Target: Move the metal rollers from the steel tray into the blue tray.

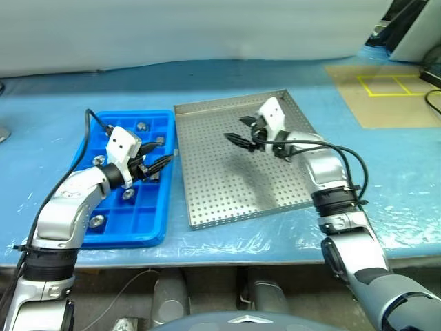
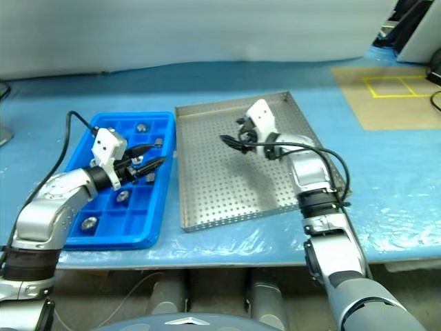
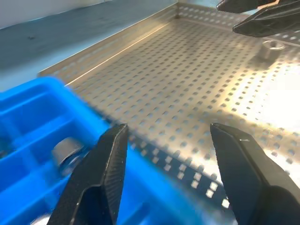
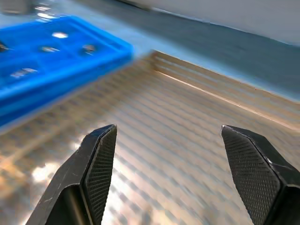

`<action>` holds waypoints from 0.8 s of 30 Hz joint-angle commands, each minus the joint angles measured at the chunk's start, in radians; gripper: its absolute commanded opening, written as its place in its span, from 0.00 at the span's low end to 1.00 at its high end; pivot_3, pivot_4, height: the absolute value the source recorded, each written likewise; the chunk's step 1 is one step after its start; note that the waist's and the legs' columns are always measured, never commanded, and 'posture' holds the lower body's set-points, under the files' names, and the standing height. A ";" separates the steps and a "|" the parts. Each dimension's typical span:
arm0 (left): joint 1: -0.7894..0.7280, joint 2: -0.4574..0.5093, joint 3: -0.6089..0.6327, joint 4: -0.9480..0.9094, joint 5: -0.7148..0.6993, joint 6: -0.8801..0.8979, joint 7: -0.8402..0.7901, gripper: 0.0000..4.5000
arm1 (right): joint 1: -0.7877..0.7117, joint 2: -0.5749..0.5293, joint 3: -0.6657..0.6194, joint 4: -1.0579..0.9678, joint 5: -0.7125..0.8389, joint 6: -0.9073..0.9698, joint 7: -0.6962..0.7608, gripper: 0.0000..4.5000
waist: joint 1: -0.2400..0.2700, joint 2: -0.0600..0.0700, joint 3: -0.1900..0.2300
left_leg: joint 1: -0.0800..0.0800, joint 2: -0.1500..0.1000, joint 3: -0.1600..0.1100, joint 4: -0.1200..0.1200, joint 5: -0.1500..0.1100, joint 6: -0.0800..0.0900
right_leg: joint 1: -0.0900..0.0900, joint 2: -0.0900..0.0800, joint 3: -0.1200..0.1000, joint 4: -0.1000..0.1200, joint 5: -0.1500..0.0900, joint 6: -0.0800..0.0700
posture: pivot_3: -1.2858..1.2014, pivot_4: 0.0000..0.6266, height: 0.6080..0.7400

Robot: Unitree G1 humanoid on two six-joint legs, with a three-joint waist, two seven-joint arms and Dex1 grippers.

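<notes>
The blue tray point(image 1: 110, 238) lies on the left, with several metal rollers point(image 1: 97, 221) in its compartments. To its right, the steel tray point(image 1: 220, 186) has a perforated floor. My left gripper point(image 1: 167, 161) hovers open over the blue tray's right rim, pointing toward the steel tray, with nothing between its fingers point(image 3: 108, 173). My right gripper point(image 1: 234, 128) hangs wide open and empty over the far middle of the steel tray. In the left wrist view, one roller point(image 3: 271, 48) sits on the steel floor just under the right gripper's fingertips point(image 3: 262, 21).
Both trays rest on a blue plastic-covered table point(image 1: 400, 179) whose front edge is close to me. A tan mat point(image 1: 386, 93) marked with yellow tape lies at the back right. A black cable point(image 1: 89, 121) loops over the blue tray's left side.
</notes>
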 commanded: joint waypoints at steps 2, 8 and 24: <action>-0.086 -0.032 -0.054 0.088 0.027 -0.074 -0.059 0.66 | 0.046 0.003 -0.113 -0.018 0.039 0.030 -0.136 0.82 | -0.033 0.000 0.000 | 0.000 0.000 0.000 0.000 0.000 0.000 | 0.000 0.002 0.002 0.001 0.000 0.000 | 0.45 0.24 1.00; -0.160 -0.068 -0.094 0.186 0.051 -0.123 -0.112 0.66 | 0.076 0.024 -0.122 -0.008 0.027 0.020 -0.224 0.82 | -0.073 0.000 0.000 | 0.000 0.002 0.001 0.000 0.001 -0.001 | 0.000 0.004 0.004 0.002 0.001 -0.002 | 0.43 0.24 1.00; -0.147 -0.094 -0.097 0.211 0.076 -0.146 -0.127 0.66 | 0.129 0.003 -0.085 0.134 -0.002 -0.049 -0.250 0.82 | -0.080 0.000 0.000 | 0.001 0.002 0.001 0.003 0.000 0.000 | 0.000 0.004 0.003 0.002 0.001 -0.002 | 0.43 0.24 1.00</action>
